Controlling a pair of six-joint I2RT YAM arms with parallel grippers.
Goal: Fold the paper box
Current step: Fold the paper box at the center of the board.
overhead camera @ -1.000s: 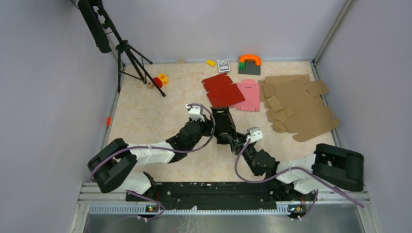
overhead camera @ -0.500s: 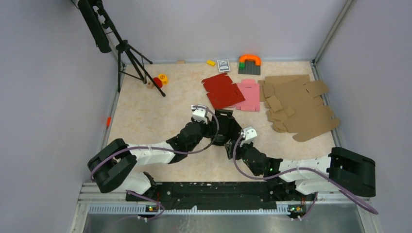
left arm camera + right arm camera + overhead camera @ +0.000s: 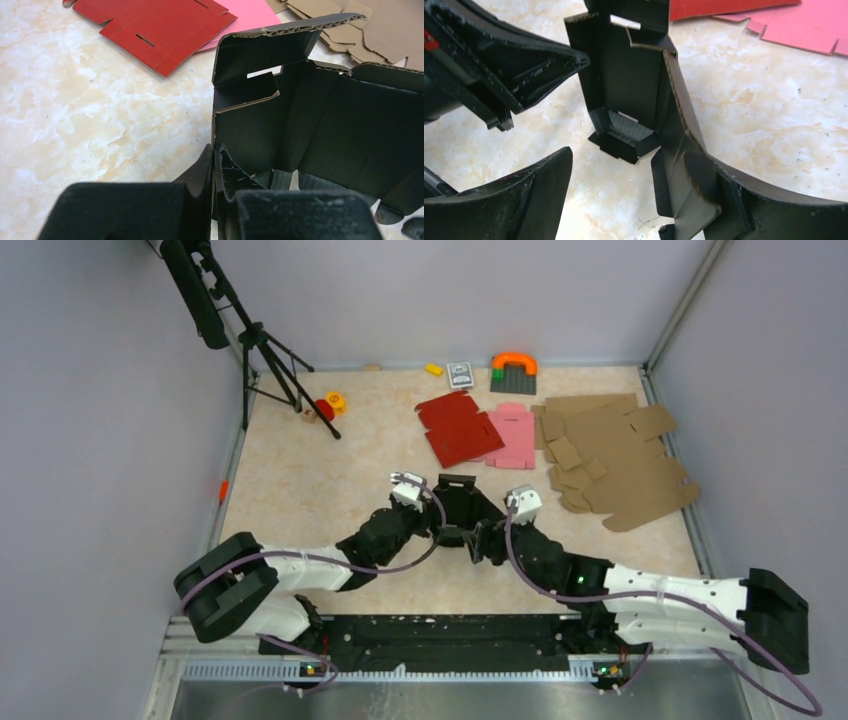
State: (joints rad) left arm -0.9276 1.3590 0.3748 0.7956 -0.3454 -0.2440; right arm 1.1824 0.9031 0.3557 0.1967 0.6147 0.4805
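Position of the paper box [image 3: 460, 502]: middle of the table [image 3: 300, 480], between the two arms, on the near side of the red cardboard blank [image 3: 458, 428] and apart from it. The box is partly formed. Several black panels stand upright and show their corrugated edges, and a slotted flap leans over the far end.

Left gripper [image 3: 215, 172]: pressed together on the thin edge of the box's left wall, with the panel pinched between the fingers. The left wrist view shows this wall rising straight up out of the grip.

Right gripper [image 3: 629, 165]: spread wide at the near right end of the box. One finger [image 3: 519, 205] stands clear on the left. The other finger [image 3: 764, 205] lies against the outside of a curved side panel. A small folded tab sits on the table between the two fingers. Nothing is clamped.

Surroundings: a pink cardboard blank [image 3: 513, 435] lies flat, touching the right edge of the red one. A pile of brown cardboard blanks [image 3: 615, 455] lies further right. A black tripod [image 3: 265, 350] stands at the far left corner.
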